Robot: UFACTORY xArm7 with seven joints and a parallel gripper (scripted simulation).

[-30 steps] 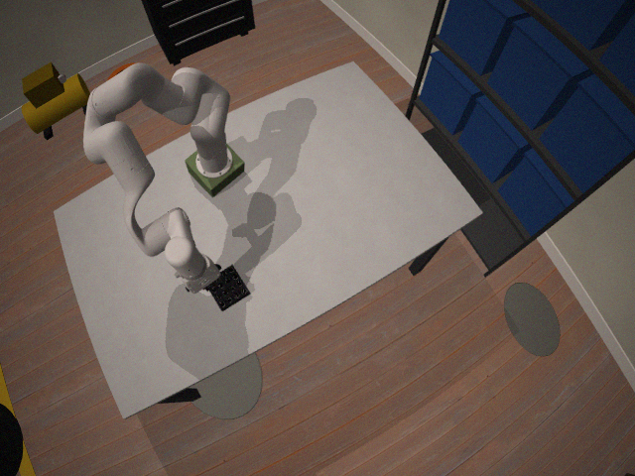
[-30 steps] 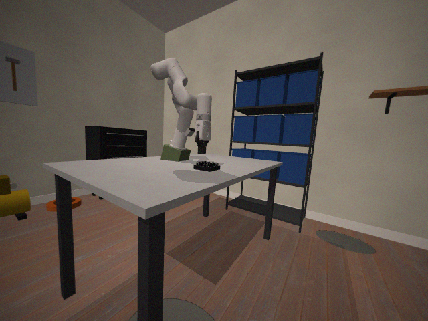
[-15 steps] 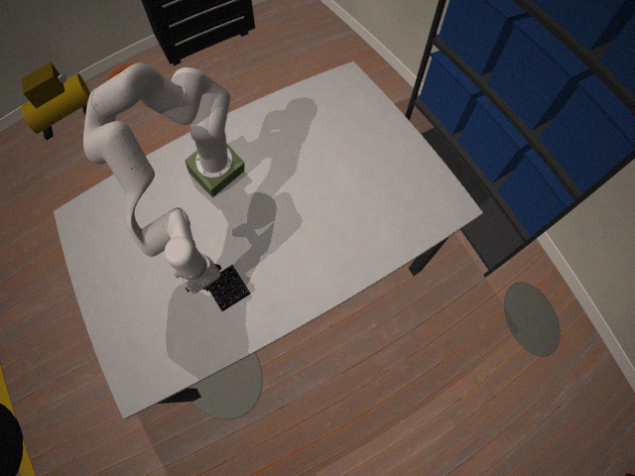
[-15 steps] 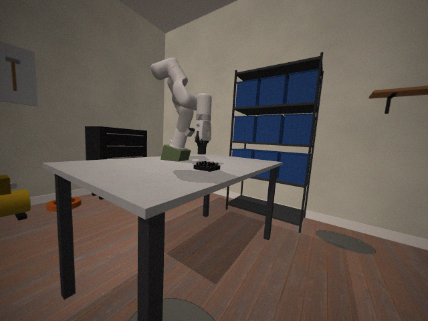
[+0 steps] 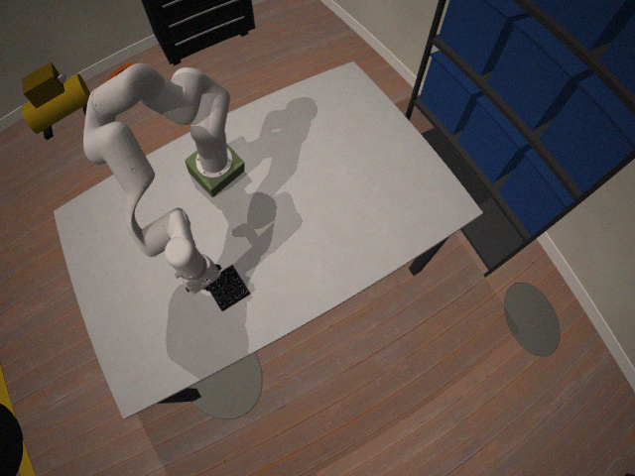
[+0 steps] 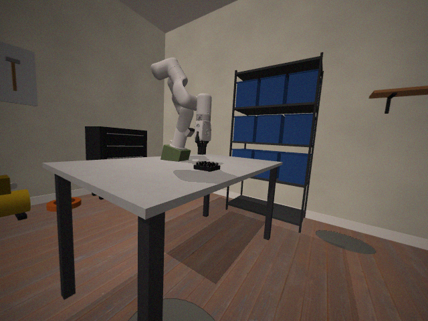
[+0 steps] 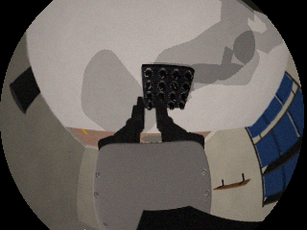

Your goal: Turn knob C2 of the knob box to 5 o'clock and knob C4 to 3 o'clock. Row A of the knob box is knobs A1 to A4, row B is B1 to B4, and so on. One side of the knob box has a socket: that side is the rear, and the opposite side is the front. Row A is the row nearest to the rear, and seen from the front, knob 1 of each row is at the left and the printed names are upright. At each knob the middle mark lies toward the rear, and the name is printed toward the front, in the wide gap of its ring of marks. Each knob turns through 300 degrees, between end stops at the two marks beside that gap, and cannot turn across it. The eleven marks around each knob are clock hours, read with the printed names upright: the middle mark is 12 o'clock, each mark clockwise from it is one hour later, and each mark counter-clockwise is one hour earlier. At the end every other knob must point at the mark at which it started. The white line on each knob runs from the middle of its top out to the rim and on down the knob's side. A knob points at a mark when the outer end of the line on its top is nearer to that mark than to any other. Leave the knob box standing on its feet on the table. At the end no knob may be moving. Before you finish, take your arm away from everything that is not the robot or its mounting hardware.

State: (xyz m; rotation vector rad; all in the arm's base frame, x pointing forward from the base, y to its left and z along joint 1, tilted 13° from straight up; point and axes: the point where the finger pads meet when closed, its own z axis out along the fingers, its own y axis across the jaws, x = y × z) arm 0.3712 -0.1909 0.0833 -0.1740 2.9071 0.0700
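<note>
The black knob box point(image 5: 229, 288) point(image 6: 206, 166) point(image 7: 168, 86) stands on its feet on the white table point(image 5: 358, 178) point(image 6: 120, 179) point(image 7: 129, 26), near its front part. Its knobs are too small to read their lines. My gripper point(image 6: 200, 151) point(image 7: 149, 103) points straight down and hangs a little above the box, over its edge nearest the arm. The fingers stand a small way apart with nothing between them and touch no knob. In the top view the wrist point(image 5: 197, 274) hides the fingers.
The arm's green base block point(image 5: 214, 172) point(image 6: 175, 152) stands on the table behind the box. A blue-bin shelf rack point(image 5: 528, 102) point(image 6: 276, 117) stands beside the table's right edge. A black drawer cabinet point(image 6: 116, 142) is behind the table.
</note>
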